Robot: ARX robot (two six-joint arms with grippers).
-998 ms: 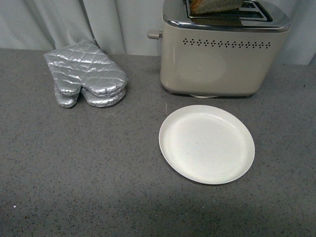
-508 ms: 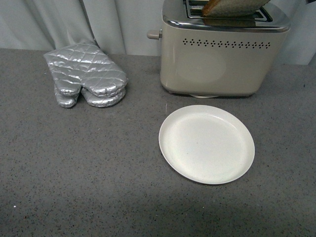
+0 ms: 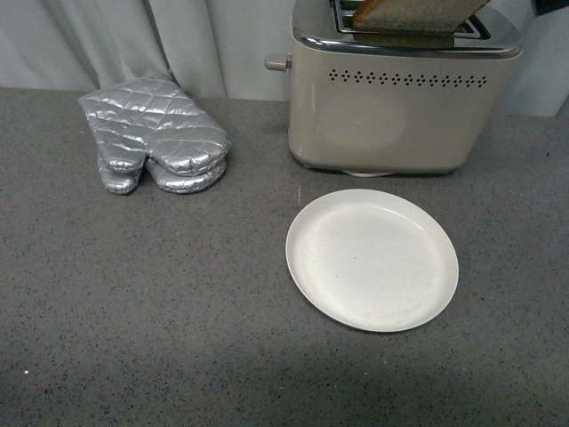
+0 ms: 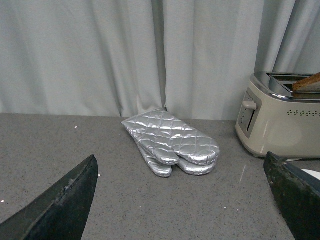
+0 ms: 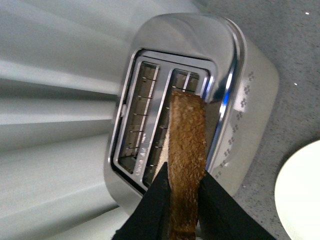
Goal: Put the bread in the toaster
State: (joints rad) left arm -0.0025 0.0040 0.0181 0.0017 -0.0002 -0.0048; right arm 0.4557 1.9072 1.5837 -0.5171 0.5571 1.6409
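Note:
The beige toaster with a chrome top stands at the back right of the grey counter; it also shows in the left wrist view as the toaster and from above as the toaster. A brown bread slice is pinched edge-on in my right gripper, hanging over the slot nearer the vent holes. In the front view the bread lies tilted just above the toaster's top. My left gripper is open, low over the counter, well left of the toaster.
A pair of silver oven mitts lies at the back left. A white plate sits empty in front of the toaster. A grey curtain hangs behind the counter.
The bread has shifted a little rightward over the toaster top and tilted, its right end now higher. Nothing else has moved.

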